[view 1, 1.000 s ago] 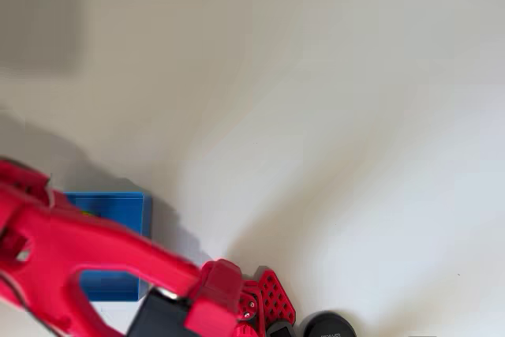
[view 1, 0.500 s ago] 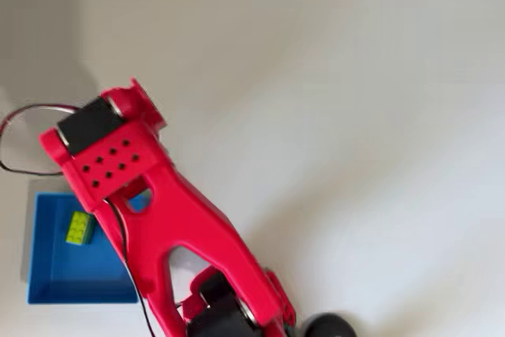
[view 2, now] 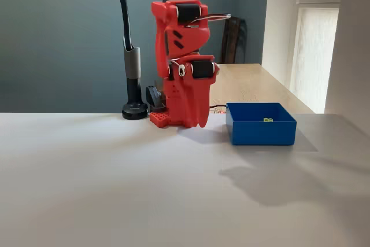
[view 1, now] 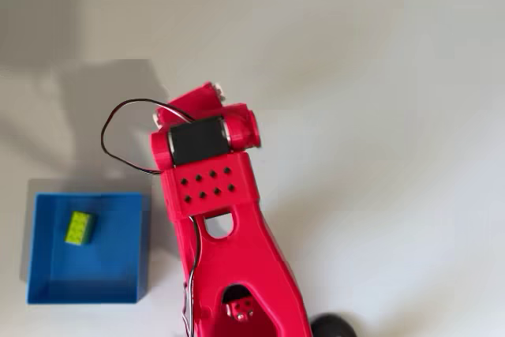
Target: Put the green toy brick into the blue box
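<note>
While the red arm (view 2: 184,65) is folded upright over its base, the green toy brick (view 1: 80,227) is seen lying inside the blue box (view 1: 139,242), near its upper-left corner in the overhead view. The gripper is nearly closed and still closing.

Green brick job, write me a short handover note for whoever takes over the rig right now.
Gripper: folded in against the raised red arm, clear of the box; its jaws are nearly shut and still closing.
Green toy brick: lies inside the blue box, near the upper left corner in the overhead view; its top just peeks over the wall in the fixed view.
Done: the brick is in the box.
Left: nothing on the task itself, judging by how things lie.
</note>
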You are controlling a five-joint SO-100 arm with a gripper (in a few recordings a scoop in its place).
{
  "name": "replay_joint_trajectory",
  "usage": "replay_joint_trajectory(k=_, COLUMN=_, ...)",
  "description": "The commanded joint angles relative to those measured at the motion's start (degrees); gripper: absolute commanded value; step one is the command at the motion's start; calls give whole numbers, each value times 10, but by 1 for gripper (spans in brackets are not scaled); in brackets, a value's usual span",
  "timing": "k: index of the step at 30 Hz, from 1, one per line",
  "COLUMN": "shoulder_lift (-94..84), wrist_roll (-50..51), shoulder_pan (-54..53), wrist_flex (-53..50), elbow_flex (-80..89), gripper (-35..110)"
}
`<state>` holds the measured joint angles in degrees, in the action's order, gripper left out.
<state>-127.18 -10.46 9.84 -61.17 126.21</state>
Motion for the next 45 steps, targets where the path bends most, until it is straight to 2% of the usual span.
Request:
replay_joint_trajectory(k=1, shoulder_lift=-96, wrist_roll=11, shoulder_pan=-20, wrist_flex=12, elbow_flex=41, gripper=9)
replay_joint_trajectory(k=8, shoulder_lift=-220, wrist_roll=34, shoulder_pan=-52, wrist_flex=30, elbow_flex=150, gripper=9)
replay_joint_trajectory(k=23, shoulder_lift=-439, wrist_roll=11, shoulder_pan=-113, wrist_flex=55, elbow_flex=355, gripper=7)
replay_joint_trajectory(k=45, shoulder_lift=-600, wrist_roll=11, shoulder_pan=-136, wrist_flex=54, elbow_flex=510, gripper=2)
